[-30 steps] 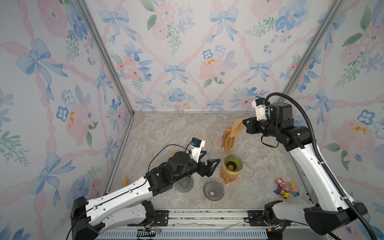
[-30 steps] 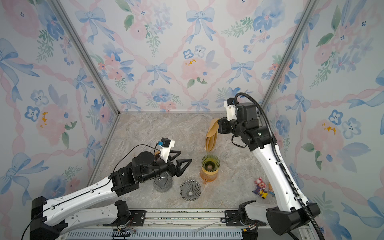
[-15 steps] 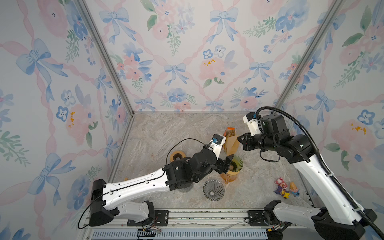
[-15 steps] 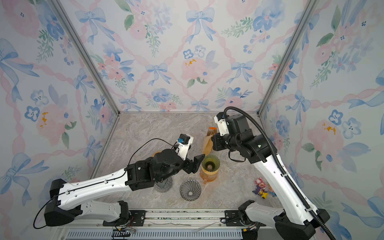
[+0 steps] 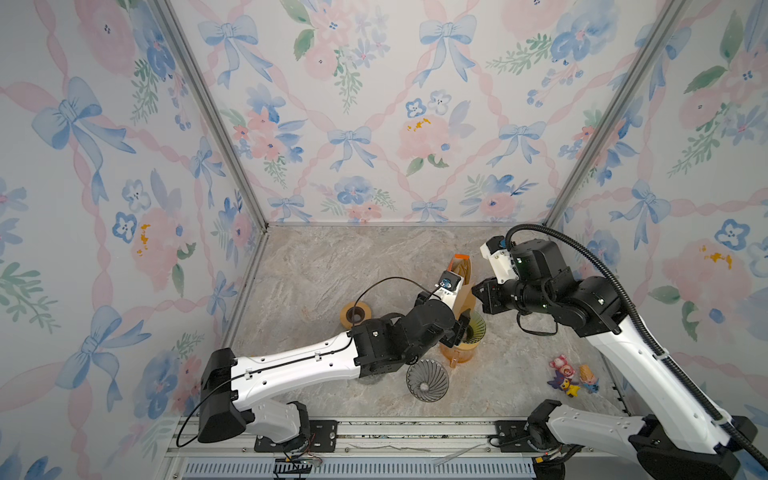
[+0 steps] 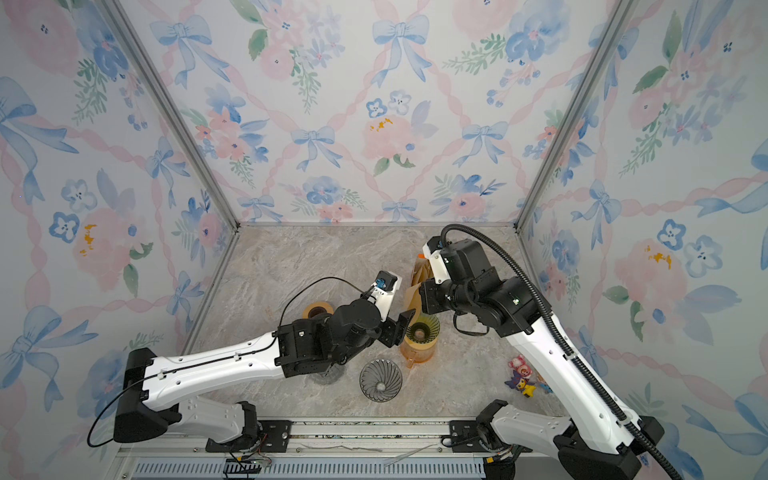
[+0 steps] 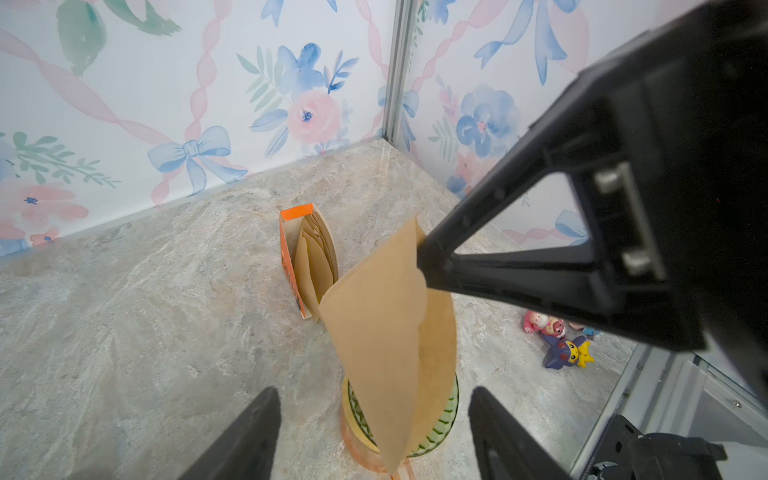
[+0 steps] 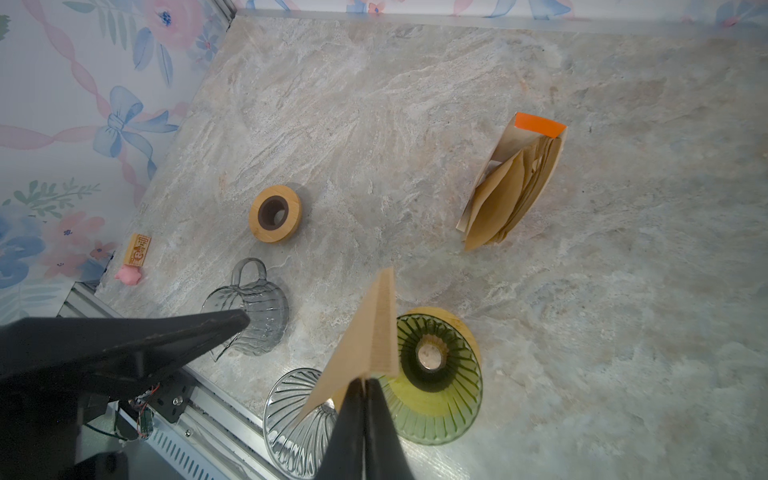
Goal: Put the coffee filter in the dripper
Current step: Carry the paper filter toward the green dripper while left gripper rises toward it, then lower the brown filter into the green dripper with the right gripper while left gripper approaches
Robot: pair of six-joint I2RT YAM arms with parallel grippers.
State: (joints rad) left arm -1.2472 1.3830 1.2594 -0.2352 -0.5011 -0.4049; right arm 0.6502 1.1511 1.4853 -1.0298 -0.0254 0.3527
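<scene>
Brown paper coffee filter (image 7: pixel 382 345) hangs point-down right at the rim of the green ribbed glass dripper (image 8: pixel 449 407), near the middle of the surface (image 8: pixel 374 124). Your right fingers (image 8: pixel 363 399) are pinched tight on its upper corner. Your left fingers (image 7: pixel 245 440) stand spread either side of it, gripping nothing.

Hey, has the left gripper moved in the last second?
Yes. In a top view the left gripper has moved right, closing its gap to the left rim of the green dripper; its jaws flank the hanging coffee filter.
</scene>
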